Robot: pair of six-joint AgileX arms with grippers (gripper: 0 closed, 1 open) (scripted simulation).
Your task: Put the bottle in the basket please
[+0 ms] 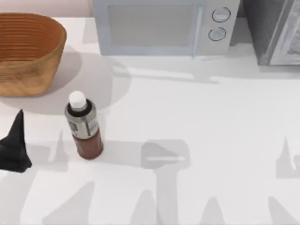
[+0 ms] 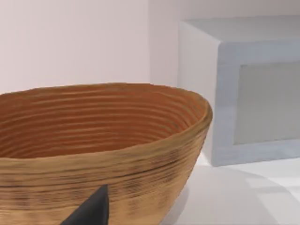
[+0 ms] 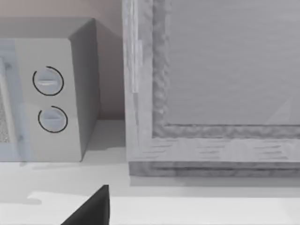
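Left arm lines up on the upright bottle; nothing gripped.
Top view: left gripper (image 1: 15,147) sits at the tabletop's left edge, the bottle (image 1: 83,127) near its far side, the basket (image 1: 28,54) beyond; approach level, fingers still left of the bottle. Left wrist view: one finger (image 2: 91,211) points at the basket (image 2: 108,154); whether the fingers are apart, I cannot tell. Right wrist view: right finger (image 3: 91,211), parked.

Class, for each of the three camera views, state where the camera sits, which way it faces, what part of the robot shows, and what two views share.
Top view: above the table, looking down on the bottle, basket and microwave; the left hand shows at the left edge.
Left wrist view: on the left arm, facing the basket; a dark fingertip shows.
Right wrist view: on the right arm, facing the microwave; a dark fingertip shows.
Shared: all three views show the microwave.
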